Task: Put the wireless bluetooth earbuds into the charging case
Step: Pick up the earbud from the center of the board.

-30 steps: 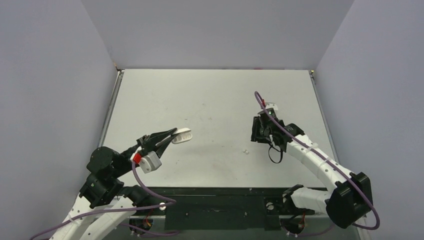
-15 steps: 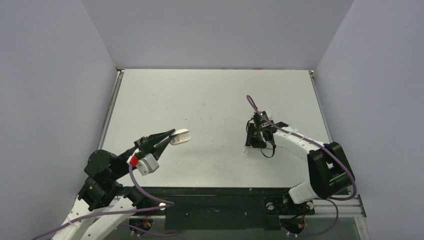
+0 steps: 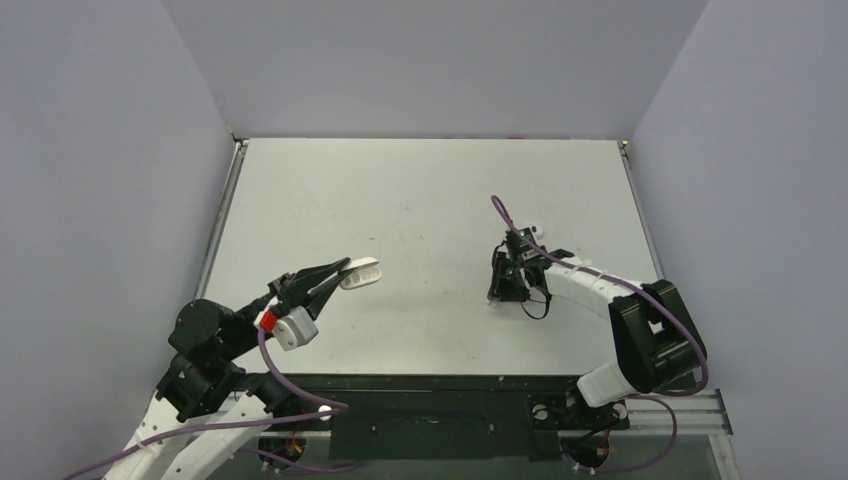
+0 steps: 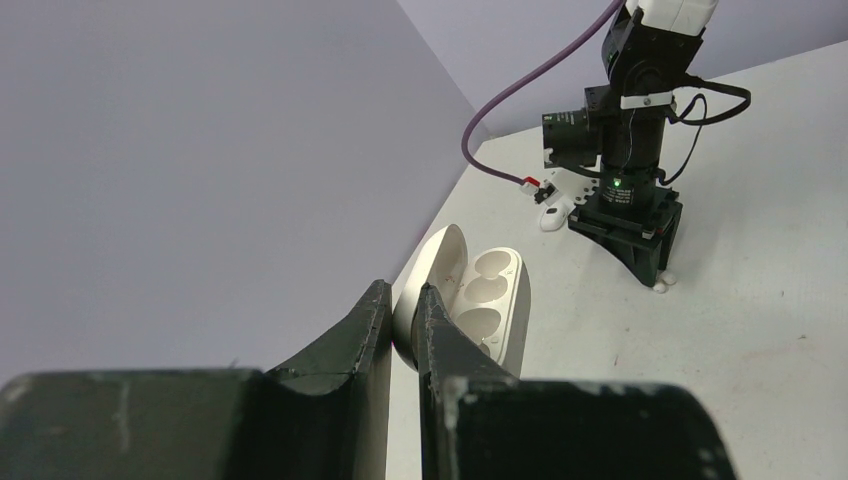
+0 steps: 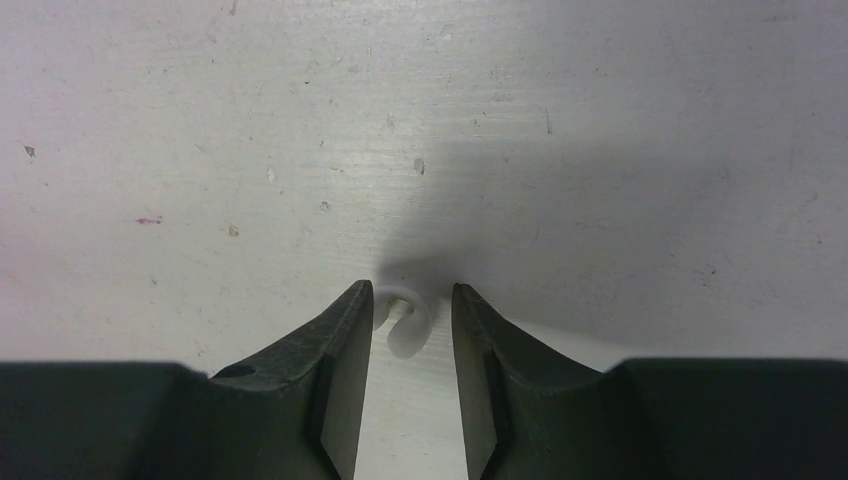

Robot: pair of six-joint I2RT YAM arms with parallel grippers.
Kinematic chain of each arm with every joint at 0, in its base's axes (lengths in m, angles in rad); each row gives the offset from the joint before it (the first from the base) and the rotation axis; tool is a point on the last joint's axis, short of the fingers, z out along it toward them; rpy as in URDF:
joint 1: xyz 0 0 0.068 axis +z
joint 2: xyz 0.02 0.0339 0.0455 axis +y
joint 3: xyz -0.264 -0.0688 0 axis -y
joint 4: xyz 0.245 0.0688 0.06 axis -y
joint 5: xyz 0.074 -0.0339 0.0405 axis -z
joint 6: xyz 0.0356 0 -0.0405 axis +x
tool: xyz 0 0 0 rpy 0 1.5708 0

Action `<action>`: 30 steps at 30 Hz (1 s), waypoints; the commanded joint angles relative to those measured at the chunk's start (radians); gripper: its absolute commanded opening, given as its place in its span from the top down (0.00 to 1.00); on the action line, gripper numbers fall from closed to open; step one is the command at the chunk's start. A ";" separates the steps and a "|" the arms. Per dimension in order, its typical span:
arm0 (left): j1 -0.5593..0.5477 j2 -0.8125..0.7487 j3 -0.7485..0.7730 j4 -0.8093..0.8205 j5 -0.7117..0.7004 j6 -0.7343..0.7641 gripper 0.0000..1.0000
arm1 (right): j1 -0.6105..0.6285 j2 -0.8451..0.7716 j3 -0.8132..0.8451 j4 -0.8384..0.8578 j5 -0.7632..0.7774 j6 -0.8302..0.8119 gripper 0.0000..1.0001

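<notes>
The charging case (image 3: 364, 272) is white and hangs open above the table's left part, its empty sockets (image 4: 487, 292) facing up. My left gripper (image 3: 345, 269) (image 4: 404, 294) is shut on the case's raised lid (image 4: 437, 270). My right gripper (image 3: 497, 297) (image 5: 412, 292) points down at the table right of centre, open with a narrow gap. One of the white earbuds (image 5: 402, 326) lies on the table between its fingertips, close to the left finger and apart from the right one. In the left wrist view a white bit (image 4: 660, 287) shows at the foot of those fingers.
The grey table (image 3: 400, 190) is enclosed by lilac walls at the back and on both sides. A dark rail (image 3: 430, 410) with the arm bases runs along the near edge. A purple cable (image 3: 503, 215) loops above the right wrist.
The right arm has swung left and come down until its fingertips straddle the earbud, and its jaws have narrowed. The left arm with the case shifted slightly, then stayed still.
</notes>
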 commanded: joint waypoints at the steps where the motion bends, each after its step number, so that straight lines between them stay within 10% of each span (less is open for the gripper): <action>1: -0.003 0.005 0.004 0.044 -0.005 -0.004 1.00 | -0.004 -0.016 -0.014 0.014 -0.005 0.005 0.70; 30: -0.003 0.010 0.018 0.035 0.005 0.007 1.00 | -0.014 -0.110 -0.018 -0.028 -0.054 -0.009 0.73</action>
